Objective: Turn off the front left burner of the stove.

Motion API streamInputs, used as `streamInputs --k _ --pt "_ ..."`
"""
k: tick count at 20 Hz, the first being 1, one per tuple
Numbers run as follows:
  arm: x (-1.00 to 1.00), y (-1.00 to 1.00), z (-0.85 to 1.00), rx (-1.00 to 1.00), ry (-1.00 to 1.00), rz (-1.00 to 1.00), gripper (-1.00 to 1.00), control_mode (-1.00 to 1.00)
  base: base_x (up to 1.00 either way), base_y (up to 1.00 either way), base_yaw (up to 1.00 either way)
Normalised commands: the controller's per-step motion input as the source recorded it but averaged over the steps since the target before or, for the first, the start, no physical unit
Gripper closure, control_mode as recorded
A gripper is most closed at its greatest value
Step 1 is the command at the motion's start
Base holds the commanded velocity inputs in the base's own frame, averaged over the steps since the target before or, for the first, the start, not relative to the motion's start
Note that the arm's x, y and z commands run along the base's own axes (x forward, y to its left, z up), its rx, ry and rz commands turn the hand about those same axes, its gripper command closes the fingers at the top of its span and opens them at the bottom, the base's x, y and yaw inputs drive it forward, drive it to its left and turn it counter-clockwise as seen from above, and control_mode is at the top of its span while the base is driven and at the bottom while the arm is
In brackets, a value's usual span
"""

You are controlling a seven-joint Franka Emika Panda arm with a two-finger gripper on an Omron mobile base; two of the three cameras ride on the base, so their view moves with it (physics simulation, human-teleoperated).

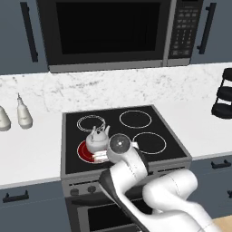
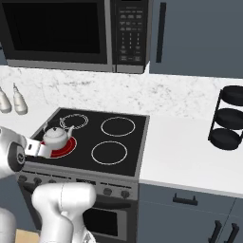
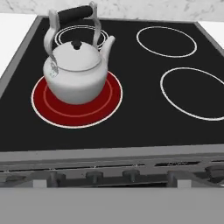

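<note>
Lining up on the stove (image 3: 131, 131) knobs (image 3: 94, 176) below the glowing front left burner (image 3: 105, 107); claw state impossible to tell.

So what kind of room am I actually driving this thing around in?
A home kitchen, rendered. A stove with a black glass top has a kettle sitting on its glowing front left burner, a microwave hangs above it, and a white marble-look counter runs alongside.
</note>
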Motion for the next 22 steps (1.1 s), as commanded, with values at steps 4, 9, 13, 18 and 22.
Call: streamInputs --k 4,9,13,18,22 --pt "0.0 0.67 -0.46 -0.08 -0.06 -0.02 -1.0 -1.0 0.0 0.0 0.0" --pt "0.0 0.62 -0.42 -0.13 -0.11 0.0 -1.0 -1.0 0.0 0.0 0.0" --pt "0.0 0.56 -0.42 -0.14 -0.15 0.0 -1.0 -1.0 0.0 0.0 0.0" --pt "0.0 0.32 -0.36 -0.06 -0.13 -0.03 -1.0 -1.0 0.0 0.0 0.0" --pt "0.01 0.18 -0.25 0.0 -0.14 -0.07 -1.0 -1.0 0.0 0.0 0.0"
